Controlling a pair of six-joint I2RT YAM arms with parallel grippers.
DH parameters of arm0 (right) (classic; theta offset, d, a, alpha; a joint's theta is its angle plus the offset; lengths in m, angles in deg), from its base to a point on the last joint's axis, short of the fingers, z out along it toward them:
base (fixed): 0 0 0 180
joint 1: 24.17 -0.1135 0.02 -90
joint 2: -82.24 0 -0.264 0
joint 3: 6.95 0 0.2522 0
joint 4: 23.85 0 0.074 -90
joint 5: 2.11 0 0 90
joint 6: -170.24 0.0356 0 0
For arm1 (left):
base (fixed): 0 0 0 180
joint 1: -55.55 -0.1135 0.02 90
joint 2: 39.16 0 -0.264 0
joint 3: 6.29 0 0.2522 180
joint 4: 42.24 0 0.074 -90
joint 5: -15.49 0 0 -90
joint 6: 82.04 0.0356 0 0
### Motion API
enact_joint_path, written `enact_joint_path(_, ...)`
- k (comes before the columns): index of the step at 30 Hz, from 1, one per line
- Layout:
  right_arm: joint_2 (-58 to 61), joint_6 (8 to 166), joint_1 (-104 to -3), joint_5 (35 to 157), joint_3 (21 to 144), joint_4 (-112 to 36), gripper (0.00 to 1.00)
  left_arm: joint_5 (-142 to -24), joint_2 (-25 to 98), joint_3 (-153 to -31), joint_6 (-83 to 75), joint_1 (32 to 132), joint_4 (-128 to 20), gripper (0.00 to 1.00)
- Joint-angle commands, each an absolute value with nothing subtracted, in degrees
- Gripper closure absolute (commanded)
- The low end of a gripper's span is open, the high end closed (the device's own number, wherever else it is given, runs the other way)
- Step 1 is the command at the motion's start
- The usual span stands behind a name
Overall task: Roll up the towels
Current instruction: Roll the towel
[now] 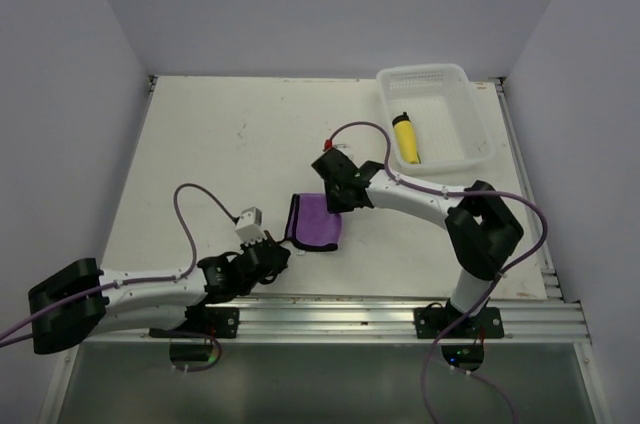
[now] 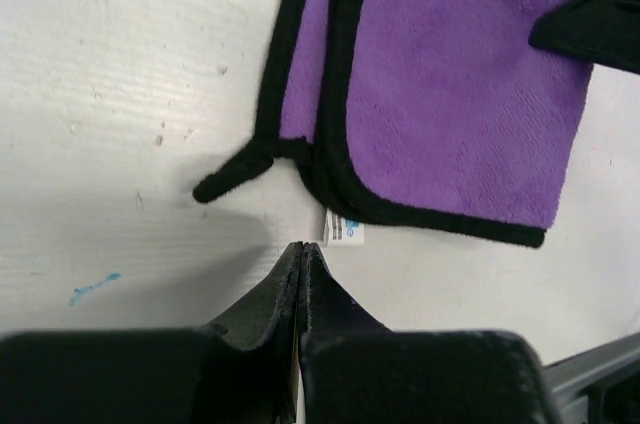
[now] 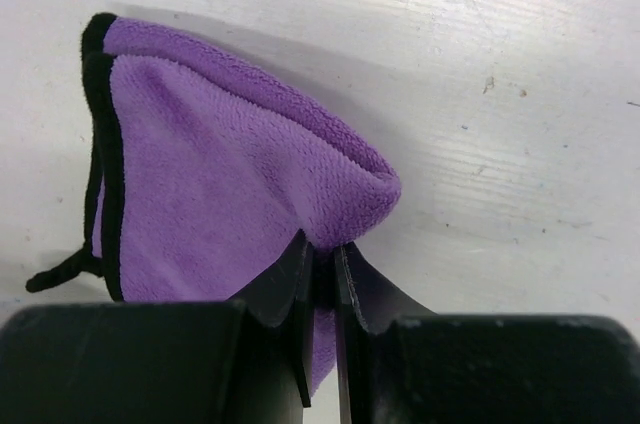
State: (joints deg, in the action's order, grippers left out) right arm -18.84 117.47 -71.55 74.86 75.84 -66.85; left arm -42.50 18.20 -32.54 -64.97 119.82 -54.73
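The purple towel point(image 1: 318, 222) lies folded on the white table, black edging along its sides. My right gripper point(image 1: 338, 206) is shut on its far folded edge; in the right wrist view the purple towel point(image 3: 220, 184) bunches up between the jaws of the right gripper point(image 3: 322, 249). My left gripper point(image 2: 303, 247) is shut and empty, tips just short of the towel's white label point(image 2: 342, 229) and black loop point(image 2: 235, 172). The left gripper point(image 1: 278, 252) sits at the towel's near left corner. The yellow bottle point(image 1: 406, 139) lies in the basket.
A white perforated basket point(image 1: 470, 124) stands at the back right of the table. One black finger of the right gripper point(image 2: 595, 19) shows over the purple towel point(image 2: 450, 94) in the left wrist view. A metal rail point(image 1: 380, 312) runs along the near edge.
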Motion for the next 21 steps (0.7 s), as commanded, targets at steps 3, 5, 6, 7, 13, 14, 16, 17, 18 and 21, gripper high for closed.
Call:
enact_joint_path(3, -20.3, 111.6, -74.5, 67.6, 81.9, -77.0, 0.92, -35.0, 21.3, -36.1, -57.4, 119.8, -51.7, 1.00)
enact_joint_path(5, -20.7, 111.5, -74.6, 68.4, 82.0, -76.9, 0.92, -35.4, 22.2, -34.7, -56.6, 119.8, -45.8, 1.00)
enact_joint_path(6, -20.8, 111.4, -74.7, 68.5, 82.1, -77.0, 0.92, -35.4, 22.0, -33.9, -56.2, 119.8, -43.5, 1.00)
enact_joint_path(7, -20.9, 111.5, -74.7, 68.6, 82.0, -76.9, 0.92, -35.5, 21.2, -33.1, -55.8, 119.8, -41.1, 1.00)
enact_joint_path(13, -21.3, 111.7, -74.7, 70.8, 82.0, -76.0, 0.92, -34.3, 17.4, -28.1, -49.5, 119.6, -27.3, 1.00)
enact_joint_path(14, -21.4, 111.7, -74.7, 71.1, 82.0, -75.8, 0.92, -34.6, 17.6, -27.9, -47.4, 119.6, -24.8, 1.00)
enact_joint_path(16, -21.6, 111.8, -74.7, 71.6, 82.4, -75.8, 0.92, -35.0, 19.9, -28.0, -46.4, 119.4, -23.3, 1.00)
enact_joint_path(17, -21.6, 111.8, -74.7, 71.8, 82.7, -75.6, 0.92, -36.3, 20.9, -28.2, -46.9, 119.0, -23.1, 1.00)
enact_joint_path(18, -21.6, 111.9, -74.6, 72.1, 82.8, -75.5, 0.92, -36.9, 21.8, -28.2, -47.1, 118.0, -22.6, 1.00)
enact_joint_path(21, -21.8, 112.1, -74.7, 72.9, 83.3, -75.4, 0.92, -39.5, 25.5, -26.9, -47.7, 116.8, -18.0, 1.00)
